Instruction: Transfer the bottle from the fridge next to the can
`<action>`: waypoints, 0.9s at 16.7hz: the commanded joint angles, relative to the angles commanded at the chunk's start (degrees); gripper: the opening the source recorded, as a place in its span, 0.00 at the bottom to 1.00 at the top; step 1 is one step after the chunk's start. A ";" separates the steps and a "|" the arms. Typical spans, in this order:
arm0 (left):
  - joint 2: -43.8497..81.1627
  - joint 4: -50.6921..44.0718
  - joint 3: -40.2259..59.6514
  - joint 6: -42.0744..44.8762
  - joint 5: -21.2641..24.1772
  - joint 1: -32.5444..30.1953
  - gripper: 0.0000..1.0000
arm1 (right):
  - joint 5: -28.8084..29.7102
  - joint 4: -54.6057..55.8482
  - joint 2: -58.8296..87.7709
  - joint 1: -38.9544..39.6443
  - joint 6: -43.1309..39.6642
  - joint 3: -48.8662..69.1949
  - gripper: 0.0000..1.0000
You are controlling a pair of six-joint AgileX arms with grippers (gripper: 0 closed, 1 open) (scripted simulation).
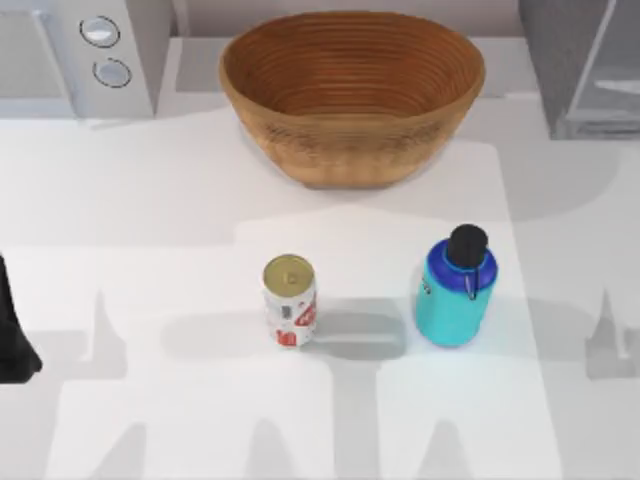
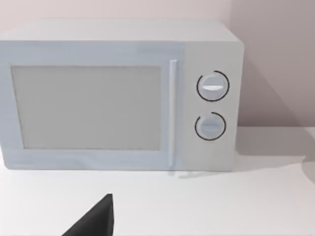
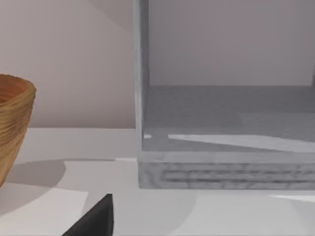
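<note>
From above, the bottle (image 1: 456,288) is seen standing upright on the white table (image 1: 150,220), out of the fridge (image 1: 585,65), which sits at the two o'clock corner with its front open. The can (image 1: 290,300) is found upright near the centre, with the bottle at its three o'clock, near but apart, a clear gap being left between them. A woven basket (image 1: 352,95) is placed at twelve o'clock, and a microwave (image 1: 85,55) with two round knobs at ten o'clock. A dark part of the left arm (image 1: 14,330) is glimpsed at the nine o'clock edge, parked. In the left wrist view the microwave (image 2: 118,96) is faced squarely, door closed, and one dark fingertip (image 2: 96,219) is caught low down; how far the left gripper is open cannot be told. In the right wrist view the fridge (image 3: 226,123) interior is looked into, the basket (image 3: 12,128) edge is seen alongside, and one dark fingertip (image 3: 96,219) is caught; the right gripper's opening cannot be told either.
</note>
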 joint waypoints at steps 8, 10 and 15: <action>0.00 0.00 0.00 0.00 0.00 0.00 1.00 | -0.50 -1.77 -1.95 -0.71 -0.05 0.46 1.00; 0.00 0.00 0.00 0.00 0.00 0.00 1.00 | -0.44 -4.86 -4.35 -0.80 -0.05 2.47 1.00; 0.00 0.00 0.00 0.00 0.00 0.00 1.00 | -0.53 -23.08 -15.40 -0.81 -0.02 11.59 1.00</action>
